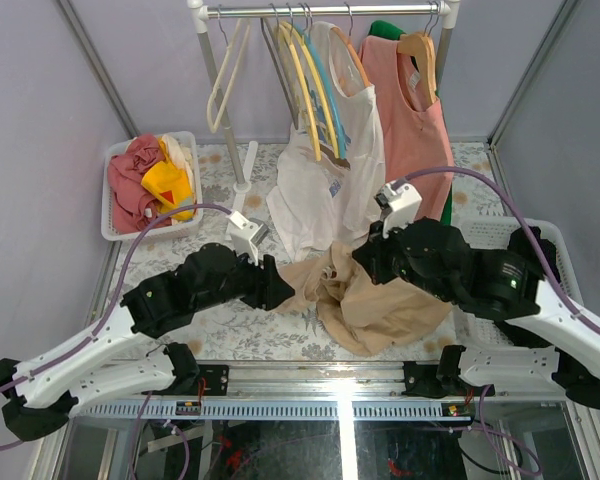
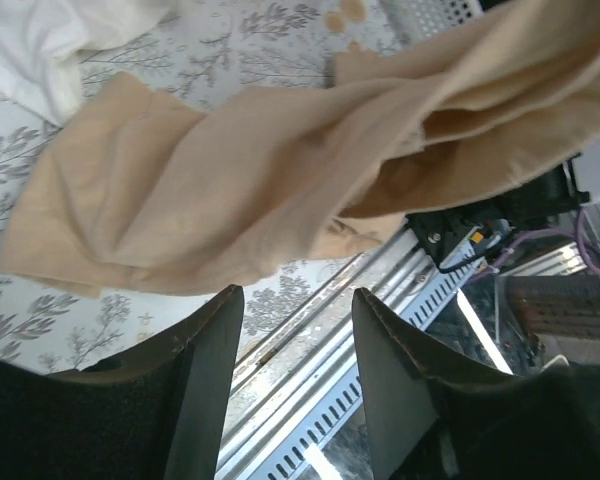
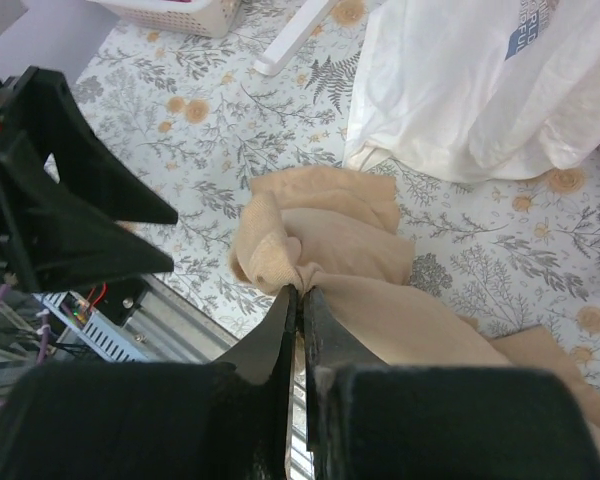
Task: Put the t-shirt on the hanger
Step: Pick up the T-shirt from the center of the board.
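T-shirt [image 1: 385, 305] hangs from R pincer, lower part resting on tabletop [image 1: 230, 335], btwn the two arms, near front edge. R pincer [image 3: 300, 296] is clamped tight on a gathered fold of it; cloth puckers at the tips. L pincer [image 2: 298, 300] stands apart w/ nothing in the gap. Cloth is just beyond its tips, not touching as far as I can tell. Hanger [image 1: 329, 98] hangs on rail [image 1: 330, 10] at back, among others.

Handling, my guess: light, thin, v. soft, no stiffness. It'll sag, fold on itself and drape from any single grip. Not slippery, not fragile. Best hold is prob. hem or neck edge at two spread points, so the opening shows. A mid-cloth pinch just makes a bundle.
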`<state>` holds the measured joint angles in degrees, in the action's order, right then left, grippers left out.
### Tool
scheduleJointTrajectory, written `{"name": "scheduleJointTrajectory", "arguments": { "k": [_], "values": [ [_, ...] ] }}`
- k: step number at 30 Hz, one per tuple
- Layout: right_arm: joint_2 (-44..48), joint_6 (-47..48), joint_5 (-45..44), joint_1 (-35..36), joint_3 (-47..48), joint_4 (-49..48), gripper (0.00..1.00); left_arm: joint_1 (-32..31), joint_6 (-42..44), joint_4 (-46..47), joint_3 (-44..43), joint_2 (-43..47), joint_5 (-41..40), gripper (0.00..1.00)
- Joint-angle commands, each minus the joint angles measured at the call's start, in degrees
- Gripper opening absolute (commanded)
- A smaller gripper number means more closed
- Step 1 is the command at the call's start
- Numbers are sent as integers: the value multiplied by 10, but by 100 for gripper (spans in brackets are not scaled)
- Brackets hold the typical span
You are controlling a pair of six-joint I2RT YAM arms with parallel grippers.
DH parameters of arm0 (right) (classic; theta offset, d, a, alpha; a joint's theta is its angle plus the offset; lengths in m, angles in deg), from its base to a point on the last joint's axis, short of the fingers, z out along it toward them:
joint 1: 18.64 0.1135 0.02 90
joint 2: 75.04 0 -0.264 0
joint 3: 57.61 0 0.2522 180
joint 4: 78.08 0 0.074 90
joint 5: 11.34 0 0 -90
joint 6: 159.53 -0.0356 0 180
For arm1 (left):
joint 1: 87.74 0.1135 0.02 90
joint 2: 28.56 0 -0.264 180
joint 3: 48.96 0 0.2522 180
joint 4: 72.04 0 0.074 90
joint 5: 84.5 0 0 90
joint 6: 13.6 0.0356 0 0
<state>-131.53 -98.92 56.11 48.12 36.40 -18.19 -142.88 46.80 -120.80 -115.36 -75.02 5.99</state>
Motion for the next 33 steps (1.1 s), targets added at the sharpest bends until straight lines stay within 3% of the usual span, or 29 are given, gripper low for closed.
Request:
{"name": "scheduleJointTrajectory", "arguments": {
  "k": [1, 5, 11, 21, 24, 29, 33],
  "values": [
    [-40, 32, -43, 4, 59, -10, 0, -23, -22, 69, 15, 16, -16, 49],
    [-75, 50, -44, 3, 91, -11, 0, -34, -34, 84, 38, 13, -31, 50],
    [-95, 64, -44, 3, 121, -12, 0, -40, -54, 78, 51, -21, -125, 55],
    [-81, 67, -42, 0, 109, -13, 0, -40, -67, 167, 66, -82, -173, 55],
    [-72, 67, -43, -1, 100, -13, 0, -40, -67, 177, 61, -99, -192, 44],
    [-48, 64, -44, -2, 83, -13, 0, -40, -63, 159, 34, -127, -229, 3],
    [-31, 64, -59, -2, 79, -7, 0, -39, -53, 103, -11, -131, -256, 0]
  ]
}}
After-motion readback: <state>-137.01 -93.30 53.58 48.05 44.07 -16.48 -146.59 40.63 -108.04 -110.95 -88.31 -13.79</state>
